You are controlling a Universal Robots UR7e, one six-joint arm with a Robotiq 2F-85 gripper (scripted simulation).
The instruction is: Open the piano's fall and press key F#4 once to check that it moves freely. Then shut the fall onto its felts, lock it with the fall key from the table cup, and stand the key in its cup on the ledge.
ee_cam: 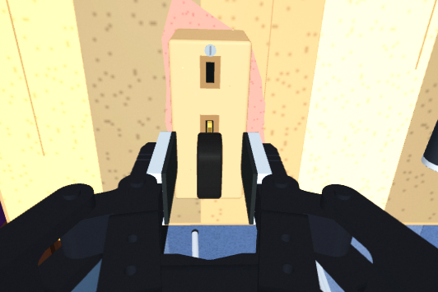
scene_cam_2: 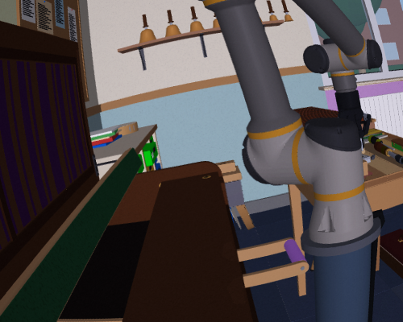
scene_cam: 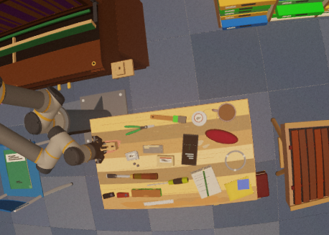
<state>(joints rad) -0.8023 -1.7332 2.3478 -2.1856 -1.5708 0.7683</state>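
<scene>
The fall key (ee_cam: 209, 164), with a black oval head, stands in the near slot of the tan table cup (ee_cam: 209, 98), which sits on a pink mat at the left end of the worktable (scene_cam: 172, 151). My gripper (ee_cam: 209, 177) hangs straight down over the cup, its fingers open on either side of the key's head, holding nothing. The cup's far slot is empty. The piano (scene_cam: 54, 26) stands beyond the table with its brown fall (scene_cam_2: 187, 249) lying shut and a brass keyhole (scene_cam: 93, 63) at its right end. A tan ledge cup (scene_cam: 122, 68) sits by the piano's corner.
The table's left edge (scene_cam: 96, 159) lies just under my wrist. Tools lie spread over the table: pliers (scene_cam: 138, 128), a brush (scene_cam: 168, 118), a chisel (scene_cam: 133, 176), a screwdriver (scene_cam: 168, 181) and a black box (scene_cam: 189, 149). A blue bench (scene_cam: 16, 173) stands by my base.
</scene>
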